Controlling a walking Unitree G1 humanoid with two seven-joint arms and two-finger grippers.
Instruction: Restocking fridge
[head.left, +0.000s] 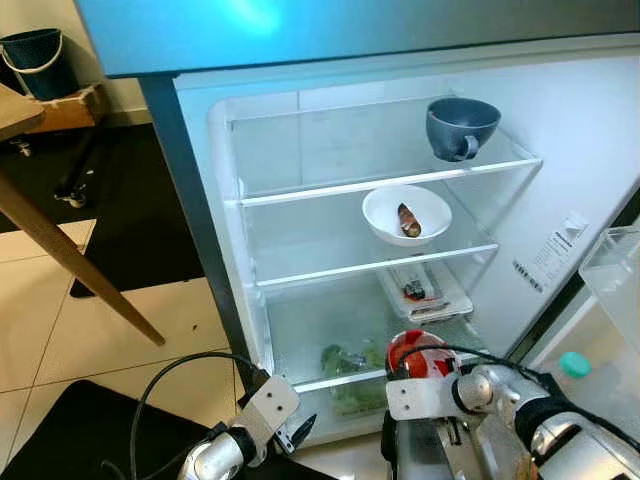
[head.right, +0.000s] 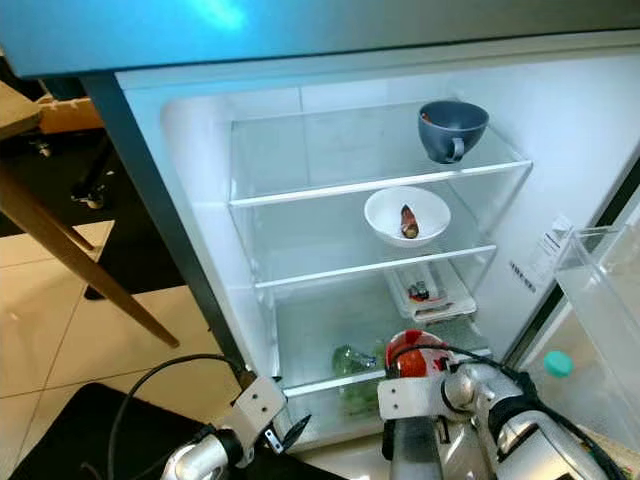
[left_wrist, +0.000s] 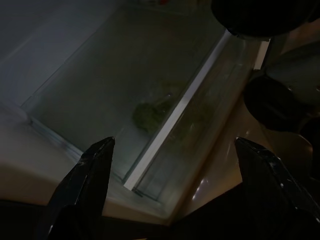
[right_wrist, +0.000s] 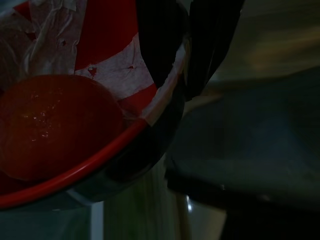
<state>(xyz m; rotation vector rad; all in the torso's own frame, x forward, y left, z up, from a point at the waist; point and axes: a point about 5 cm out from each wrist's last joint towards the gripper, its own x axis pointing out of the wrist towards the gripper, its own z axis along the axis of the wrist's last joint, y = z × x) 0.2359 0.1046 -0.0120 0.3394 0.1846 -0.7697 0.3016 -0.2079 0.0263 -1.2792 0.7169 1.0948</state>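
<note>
Right gripper pinches the red-and-white bowl rim before the fridge; left gripper spread, below.

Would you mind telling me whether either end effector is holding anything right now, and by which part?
The right end effector pinches the red bowl by its rim. The left end effector is open and holds nothing.
</note>
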